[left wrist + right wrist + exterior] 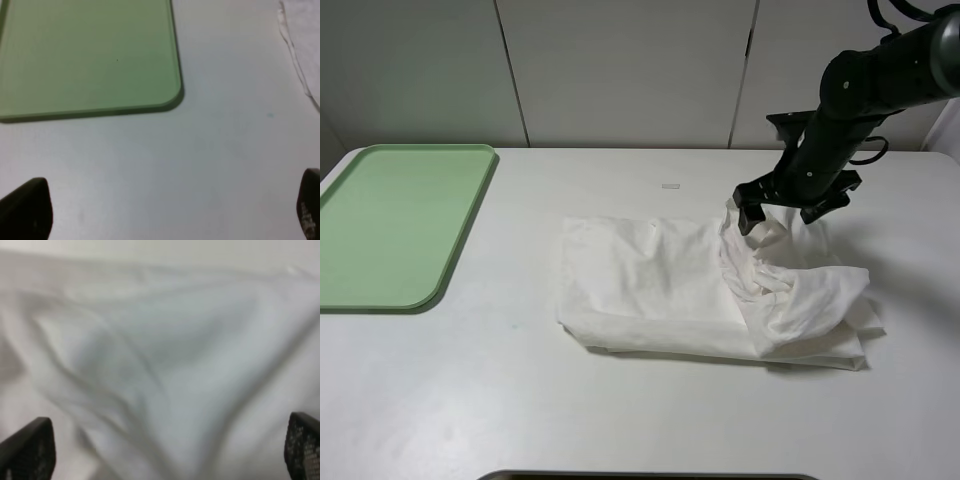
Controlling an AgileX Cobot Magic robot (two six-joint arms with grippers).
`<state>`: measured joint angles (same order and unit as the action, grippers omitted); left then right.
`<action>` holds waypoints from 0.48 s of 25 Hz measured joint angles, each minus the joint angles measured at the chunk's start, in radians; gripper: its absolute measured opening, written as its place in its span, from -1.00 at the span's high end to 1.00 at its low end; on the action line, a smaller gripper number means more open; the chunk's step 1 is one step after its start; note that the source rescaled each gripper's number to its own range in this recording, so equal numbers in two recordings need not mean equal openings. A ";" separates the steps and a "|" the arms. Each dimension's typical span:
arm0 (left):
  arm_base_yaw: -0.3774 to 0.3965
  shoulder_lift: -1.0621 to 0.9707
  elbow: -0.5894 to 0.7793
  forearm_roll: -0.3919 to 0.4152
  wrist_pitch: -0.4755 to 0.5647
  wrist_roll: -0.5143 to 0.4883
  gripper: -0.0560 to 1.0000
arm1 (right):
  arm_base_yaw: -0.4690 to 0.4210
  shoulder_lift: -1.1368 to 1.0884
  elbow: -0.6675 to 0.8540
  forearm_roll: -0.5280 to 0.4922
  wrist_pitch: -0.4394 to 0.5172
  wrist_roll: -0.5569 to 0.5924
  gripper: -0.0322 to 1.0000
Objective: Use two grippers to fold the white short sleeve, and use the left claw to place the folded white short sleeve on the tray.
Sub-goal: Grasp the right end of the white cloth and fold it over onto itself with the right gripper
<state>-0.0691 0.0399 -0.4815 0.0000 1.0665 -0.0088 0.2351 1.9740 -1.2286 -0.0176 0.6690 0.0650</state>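
Observation:
The white short sleeve (660, 290) lies partly folded in the middle of the table, smooth on its left and bunched into wrinkles on its right. My right gripper (752, 215) hangs just over the shirt's back right part. In the right wrist view the right gripper (165, 447) is open, with white cloth (160, 365) filling the view below it. My left gripper (167, 210) is open and empty above bare table, between the light-green tray (90, 55) and the shirt's edge (300, 45). The left arm is out of the exterior view. The tray (400, 220) lies empty at the far left.
A small white tape strip (670, 186) sits on the table behind the shirt. A dark edge (650, 476) runs along the table's front. White wall panels stand behind the table.

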 joint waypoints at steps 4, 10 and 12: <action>0.000 0.000 0.000 0.000 0.000 0.000 -0.94 | 0.029 0.000 0.000 0.035 -0.083 0.001 -1.00; 0.000 0.000 0.000 0.000 0.000 0.000 -0.94 | 0.059 0.012 0.000 0.113 -0.175 -0.042 -1.00; 0.000 0.000 0.000 0.000 0.000 0.000 -0.94 | 0.062 0.019 0.000 0.143 -0.184 -0.060 -1.00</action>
<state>-0.0691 0.0399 -0.4815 0.0000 1.0665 -0.0088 0.2968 1.9934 -1.2286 0.1249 0.4849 0.0053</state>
